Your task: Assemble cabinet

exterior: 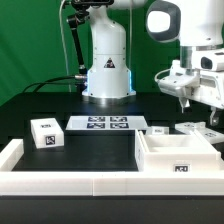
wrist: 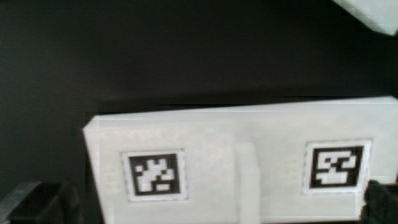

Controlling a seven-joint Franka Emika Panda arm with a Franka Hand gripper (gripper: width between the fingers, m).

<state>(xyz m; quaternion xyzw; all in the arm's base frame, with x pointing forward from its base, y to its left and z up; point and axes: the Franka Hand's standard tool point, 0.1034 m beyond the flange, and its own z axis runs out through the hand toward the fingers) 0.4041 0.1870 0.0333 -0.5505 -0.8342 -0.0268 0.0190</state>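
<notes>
The cabinet (exterior: 178, 155), a large open white box with a tag on its front, stands at the front on the exterior view's right. My gripper (exterior: 186, 98) hangs in the air behind it, above small white parts (exterior: 192, 126) on the table. In the wrist view a white surface with two square tags (wrist: 249, 160) and a seam down its middle lies below the gripper (wrist: 205, 205). The dark fingers (wrist: 27, 200) stand wide apart at either side of it, open and holding nothing.
The marker board (exterior: 108, 124) lies mid-table before the robot base (exterior: 107, 75). A small white tagged block (exterior: 45, 132) sits at the exterior view's left. A low white border rail (exterior: 70, 182) runs along the front. Another white part (exterior: 158, 129) lies beside the marker board.
</notes>
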